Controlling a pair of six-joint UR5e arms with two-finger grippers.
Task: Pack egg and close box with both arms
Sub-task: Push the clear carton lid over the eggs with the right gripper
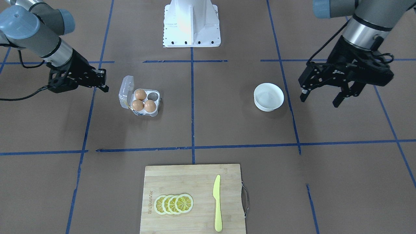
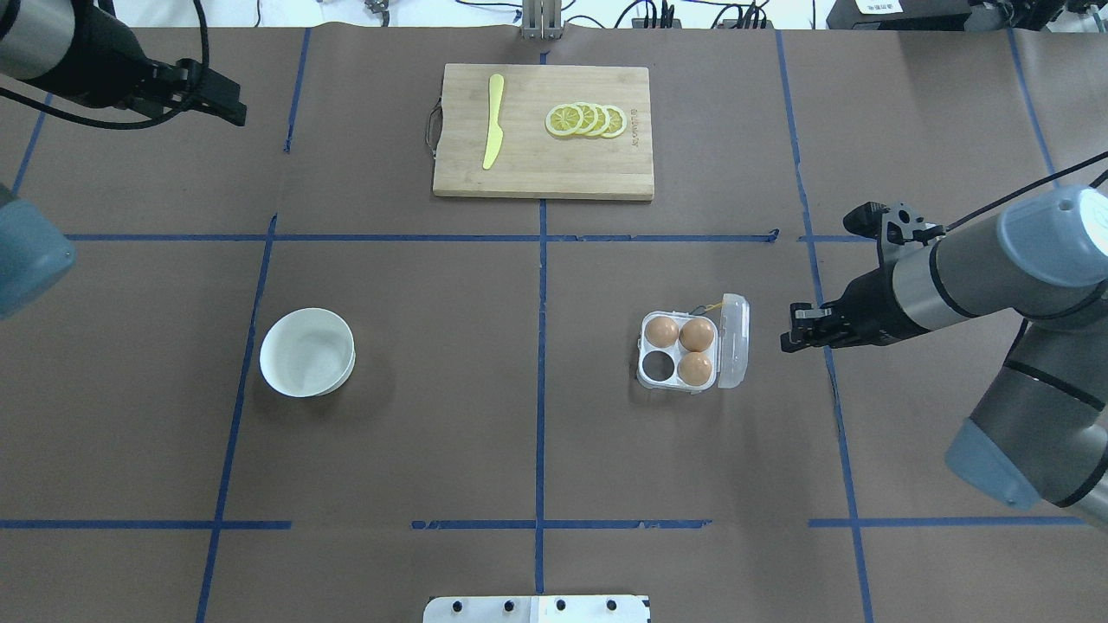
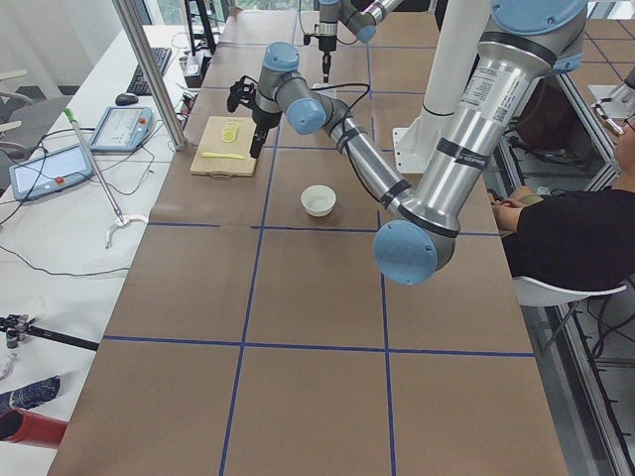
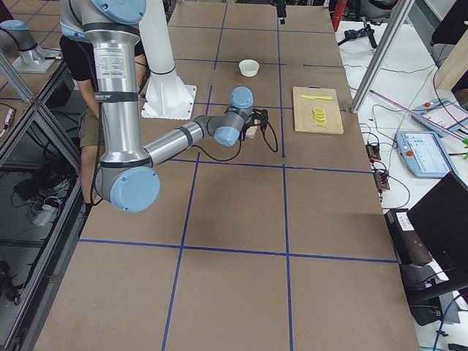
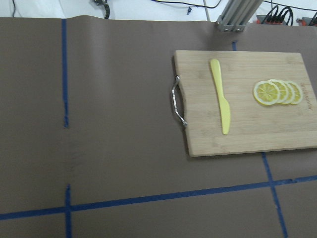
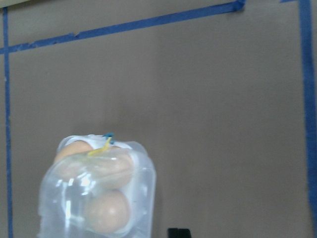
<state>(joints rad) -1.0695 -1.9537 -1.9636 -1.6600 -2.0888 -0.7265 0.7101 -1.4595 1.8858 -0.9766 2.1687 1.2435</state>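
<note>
— The right end effector (image 2: 792, 333) is shut; it is held just beside the box's (image 2: 658, 367) raised lid (image 2: 734, 339).
— The left end effector (image 1: 321, 99) is spread wide, far off. Three eggs (image 2: 662, 330) are seated; the lid should be tipped gently, base steadied.

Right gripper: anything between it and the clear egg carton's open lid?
Nothing visible. Only bare brown table paper lies between the black right gripper and the raised lid of the clear plastic four-cell egg carton.

Robot lab: teach pendants (image 3: 121, 127), tape-gridded table (image 3: 317, 288)
</note>
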